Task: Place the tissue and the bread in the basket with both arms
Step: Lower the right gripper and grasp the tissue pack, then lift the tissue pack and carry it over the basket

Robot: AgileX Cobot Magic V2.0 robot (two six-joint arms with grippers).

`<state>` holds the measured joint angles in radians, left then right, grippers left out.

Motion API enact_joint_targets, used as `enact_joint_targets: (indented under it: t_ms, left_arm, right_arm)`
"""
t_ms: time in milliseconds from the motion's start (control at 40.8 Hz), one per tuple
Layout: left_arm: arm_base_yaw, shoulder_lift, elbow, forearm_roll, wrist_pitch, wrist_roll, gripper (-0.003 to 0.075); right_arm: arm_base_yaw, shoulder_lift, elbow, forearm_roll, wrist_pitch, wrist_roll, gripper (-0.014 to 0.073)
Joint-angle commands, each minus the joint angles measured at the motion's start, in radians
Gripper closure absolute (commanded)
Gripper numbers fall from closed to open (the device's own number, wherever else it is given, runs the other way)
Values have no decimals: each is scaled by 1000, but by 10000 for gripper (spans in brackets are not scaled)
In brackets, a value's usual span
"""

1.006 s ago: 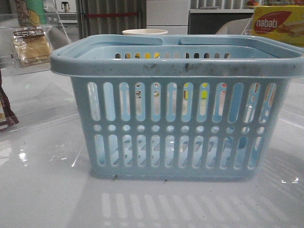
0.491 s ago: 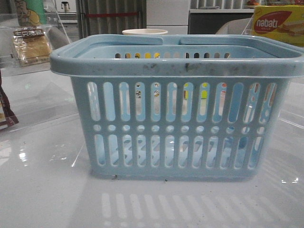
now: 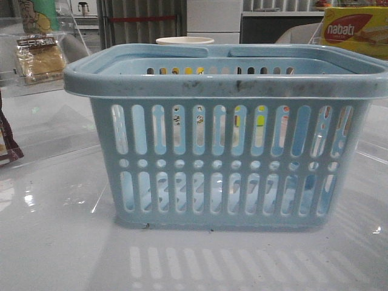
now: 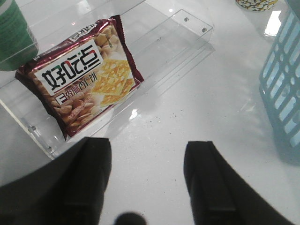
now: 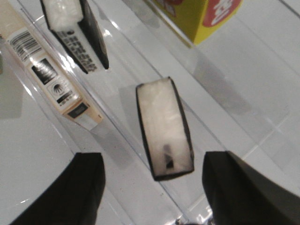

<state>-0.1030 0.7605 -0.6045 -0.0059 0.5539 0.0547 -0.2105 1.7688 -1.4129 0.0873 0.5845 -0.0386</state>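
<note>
Black-edged and white-faced, the tissue pack [image 5: 165, 127] lies beyond the light blue basket [image 3: 224, 85] on a clear tray, centred under the wide-open, empty right gripper [image 5: 152, 192], which should descend straight, while the left gripper [image 4: 147, 180], equally spread and empty, must seek the bread [image 3: 41, 59].

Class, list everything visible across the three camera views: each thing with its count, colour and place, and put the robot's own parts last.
basket: one, light blue, centre of the table.
bread: one pack, tan slices, clear wrapper, far left.
tissue: two packs, black with white, in a clear tray under the right hand; second beyond.
nabati box: one, yellow, far right.
cracker packet: one, dark red-brown, in a clear tray.
cup: one, cream, behind the basket.
beige box: one, beside the tissues.
left hand: black, open, empty.
right hand: black, open, empty.
</note>
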Motion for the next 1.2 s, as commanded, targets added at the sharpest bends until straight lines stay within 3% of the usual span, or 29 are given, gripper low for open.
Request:
enact_joint_targets:
  t_ms: [0,270,392,859,1177]
  left_arm:
    - [1,0,-35,-4,-76,-7,295]
    - [1,0,-35,-4,-78,-7,295]
    - [1,0,-35,-4,-84,-7,295]
    - [1,0,-35,-4,-92,-7,295]
    - [1,0,-35,-6,-92,-7,295]
  right_arm:
    - [-5,-30,-38,-24,-102,-6,78]
    - [-5,-21,-38,-30,-136,-6,336]
    - [-5,-25,-38,-30,-127,-6,400]
    - [36,-257,-38,41,-50,-6,401]
    - [260,-446,-38,48,41,-8,401]
